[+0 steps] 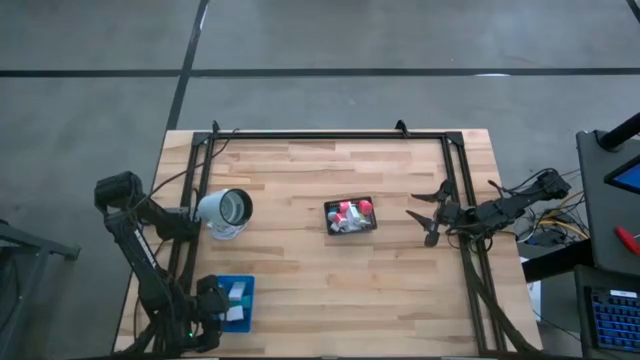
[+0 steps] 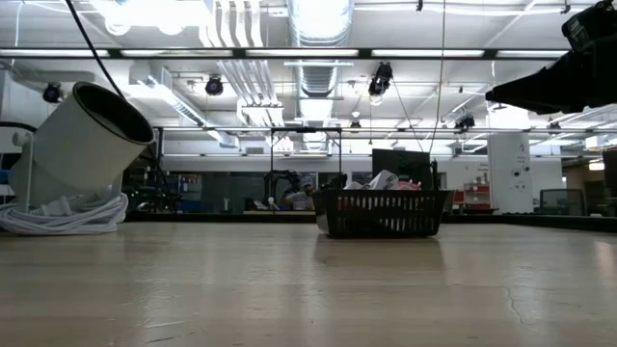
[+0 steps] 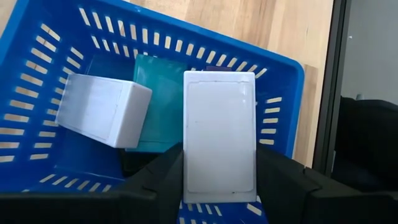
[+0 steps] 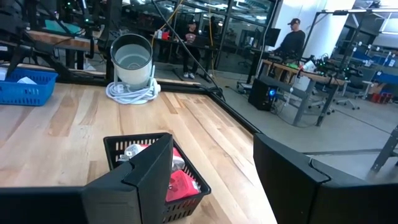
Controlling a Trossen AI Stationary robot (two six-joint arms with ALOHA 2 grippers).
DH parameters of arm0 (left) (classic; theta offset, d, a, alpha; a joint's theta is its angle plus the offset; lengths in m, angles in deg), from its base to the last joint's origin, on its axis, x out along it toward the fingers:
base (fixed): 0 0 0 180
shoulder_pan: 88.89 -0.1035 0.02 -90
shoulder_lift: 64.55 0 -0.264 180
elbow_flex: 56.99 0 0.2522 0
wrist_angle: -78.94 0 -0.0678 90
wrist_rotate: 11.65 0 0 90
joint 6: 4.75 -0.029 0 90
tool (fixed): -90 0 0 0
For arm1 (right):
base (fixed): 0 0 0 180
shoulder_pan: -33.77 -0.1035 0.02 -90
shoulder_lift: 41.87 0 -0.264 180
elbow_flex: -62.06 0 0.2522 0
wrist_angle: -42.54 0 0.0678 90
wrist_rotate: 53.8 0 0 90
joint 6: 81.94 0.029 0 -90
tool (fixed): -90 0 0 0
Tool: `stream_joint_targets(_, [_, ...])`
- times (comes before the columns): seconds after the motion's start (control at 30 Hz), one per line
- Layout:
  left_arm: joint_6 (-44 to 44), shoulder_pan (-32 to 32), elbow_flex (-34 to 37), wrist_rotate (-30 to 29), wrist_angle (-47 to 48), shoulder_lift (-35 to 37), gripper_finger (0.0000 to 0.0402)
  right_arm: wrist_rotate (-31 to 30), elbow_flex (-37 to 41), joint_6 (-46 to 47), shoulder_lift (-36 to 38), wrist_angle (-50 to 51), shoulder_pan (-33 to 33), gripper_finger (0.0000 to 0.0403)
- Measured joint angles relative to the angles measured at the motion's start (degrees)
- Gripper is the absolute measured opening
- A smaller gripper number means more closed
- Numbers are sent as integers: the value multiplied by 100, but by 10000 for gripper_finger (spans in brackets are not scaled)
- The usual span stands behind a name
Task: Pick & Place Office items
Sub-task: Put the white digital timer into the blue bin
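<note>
Two pincers on the desk (image 1: 300, 190), left pincer (image 3: 217, 186) clenched on a flat white block (image 3: 219, 134) over the blue tray (image 3: 37, 93), right pincer (image 1: 428, 222) released beside the black basket (image 1: 351, 217) of office items (image 1: 348, 212)

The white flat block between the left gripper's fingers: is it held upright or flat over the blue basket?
Flat: the white flat block is held broad face up between the left gripper fingers, over the blue basket.

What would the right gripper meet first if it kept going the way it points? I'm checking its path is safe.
Probably the black mesh basket, directly ahead of the right gripper with bare table between; depth is uncertain, so it might pass above.
</note>
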Motion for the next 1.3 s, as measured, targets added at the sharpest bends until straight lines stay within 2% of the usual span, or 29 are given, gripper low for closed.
stream_joint_targets(0.47, [14, 0, -9, -2, 16, -2, 177, 0, -1, -5, 0, 0, 0, 217])
stream_joint_targets(0.87, [-168, 4, -83, 1, -9, -2, 232, 0, -1, 4, 0, 0, 0, 217])
stream_joint_targets(1.3, [-171, 4, -83, 1, -85, 2, 236, 0, 0, 1, -1, 0, -1, 217])
